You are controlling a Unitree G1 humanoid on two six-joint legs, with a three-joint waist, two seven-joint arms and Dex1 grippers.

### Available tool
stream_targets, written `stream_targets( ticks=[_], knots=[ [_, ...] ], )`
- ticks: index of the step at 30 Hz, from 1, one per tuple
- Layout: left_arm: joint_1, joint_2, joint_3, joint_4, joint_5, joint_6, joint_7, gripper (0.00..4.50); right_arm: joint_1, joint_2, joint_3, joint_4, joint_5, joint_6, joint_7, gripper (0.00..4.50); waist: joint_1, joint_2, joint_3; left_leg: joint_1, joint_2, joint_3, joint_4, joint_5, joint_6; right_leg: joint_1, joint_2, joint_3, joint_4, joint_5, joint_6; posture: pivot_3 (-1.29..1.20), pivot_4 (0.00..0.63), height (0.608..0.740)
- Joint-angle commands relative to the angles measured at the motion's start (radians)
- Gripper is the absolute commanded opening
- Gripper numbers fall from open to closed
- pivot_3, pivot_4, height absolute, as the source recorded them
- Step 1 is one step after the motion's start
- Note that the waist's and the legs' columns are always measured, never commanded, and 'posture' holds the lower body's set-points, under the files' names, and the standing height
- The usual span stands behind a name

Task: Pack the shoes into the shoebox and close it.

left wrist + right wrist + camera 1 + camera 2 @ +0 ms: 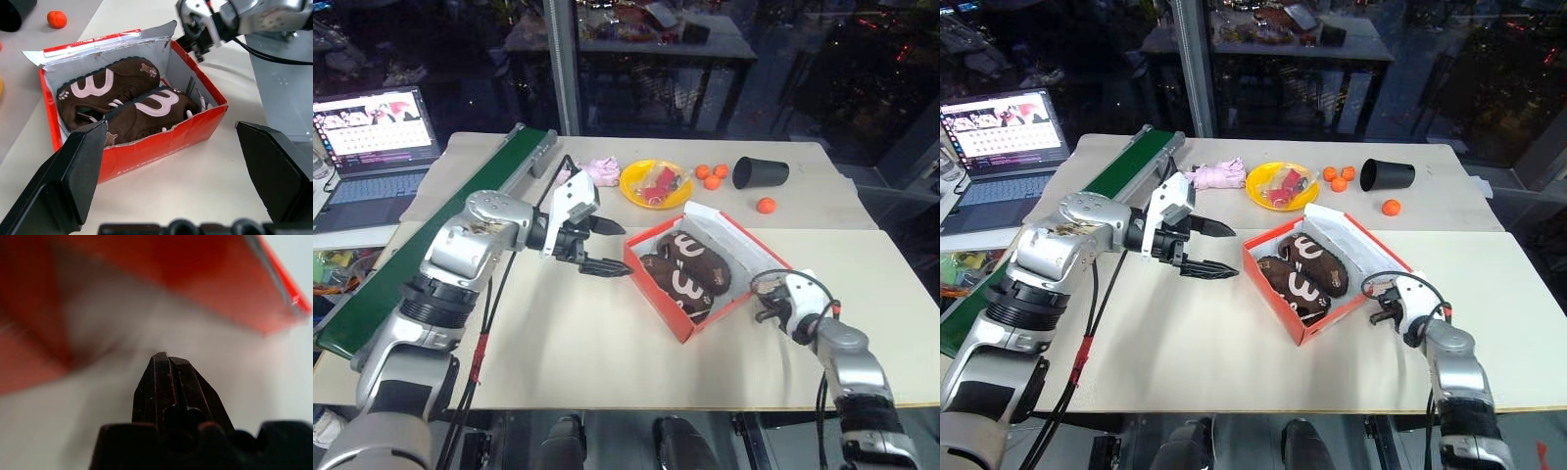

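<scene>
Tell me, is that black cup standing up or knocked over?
Knocked over: the black cup lies on its side on the table, mouth facing sideways.

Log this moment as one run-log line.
shoes: both inside shoebox | lid: open | left gripper: open, beside box, empty | right gripper: shut, empty, low by the lid side

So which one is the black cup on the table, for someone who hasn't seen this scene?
Start at the open red-orange shoebox in the middle of the pale table, then look past it toward the far edge. There the black cup lies on its side, next to the small orange balls and right of the yellow plate. It is the one dark, open-mouthed thing among them.
</scene>
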Motion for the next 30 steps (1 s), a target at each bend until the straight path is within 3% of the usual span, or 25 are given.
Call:
stream_targets(
  ticks=[1, 7, 12, 30],
  knots=[
    [-0.013, 0.020, 0.036, -0.041, -0.002, 0.014, 0.006, 4.50, -0.055, 0.019, -0.021, 0.048, 0.029, -0.186, -0.016, 0.02, -0.001, 0.000, 0.000, 0.000, 0.000, 0.000, 0.000, 0.000, 0.000, 0.000, 0.000, 0.000, 0.000, 0.000, 0.000, 0.00, 0.150, 0.740],
    [-0.013, 0.021, 0.038, -0.052, -0.004, 0.028, 0.007, 4.50, -0.036, 0.069, -0.042, -0.082, 0.148, -0.250, 0.058, 0.02, 0.000, 0.000, 0.000, 0.000, 0.000, -0.001, 0.000, 0.000, 0.000, 0.000, 0.000, 0.000, 0.001, 0.000, 0.000, 0.00, 0.150, 0.740],
    [-0.015, 0.016, 0.034, -0.054, -0.004, 0.033, 0.004, 4.50, 0.005, 0.050, -0.026, -0.256, 0.161, -0.229, 0.072, 0.02, 0.000, 0.001, 0.001, 0.000, 0.000, -0.001, 0.000, 0.000, 0.000, 0.000, 0.000, 0.000, 0.001, 0.000, 0.000, 0.00, 0.150, 0.740],
    [-0.024, 0.017, 0.036, -0.042, 0.014, 0.018, -0.008, 4.50, 0.078, -0.009, 0.066, -0.617, 0.188, 0.023, 0.143, 0.02, 0.001, 0.001, 0.001, 0.001, 0.000, -0.001, 0.000, 0.000, 0.000, 0.000, 0.001, 0.000, 0.003, 0.000, -0.001, 0.00, 0.150, 0.740]
  ],
)
